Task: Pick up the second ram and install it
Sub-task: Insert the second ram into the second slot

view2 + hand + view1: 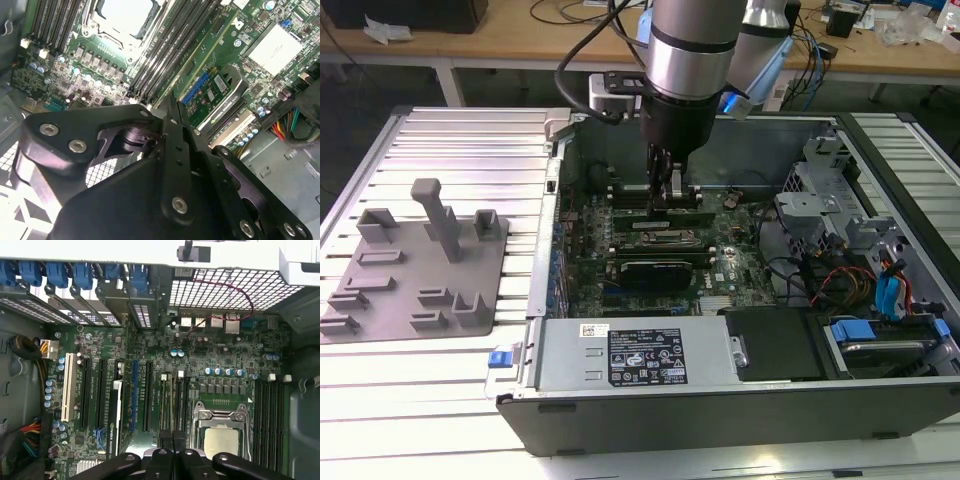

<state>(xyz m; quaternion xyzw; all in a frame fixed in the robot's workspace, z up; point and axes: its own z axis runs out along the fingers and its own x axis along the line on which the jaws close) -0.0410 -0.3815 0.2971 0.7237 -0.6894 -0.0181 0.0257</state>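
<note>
Well off to the exterior view's left of the gripper (665,195), outside the open computer case (535,300), lie the grey fixture blocks (420,265). The gripper reaches straight down toward the motherboard, its fingers (165,442) drawn together on the thin top edge of the second ram (168,407), which hangs above the board directly beneath them. The black expansion card (660,270) lies just beside. The CPU socket (220,432) sits close alongside the fingers. Farther to the exterior view's right crowd the drive cage (820,215) and loose cables (850,280).
</note>
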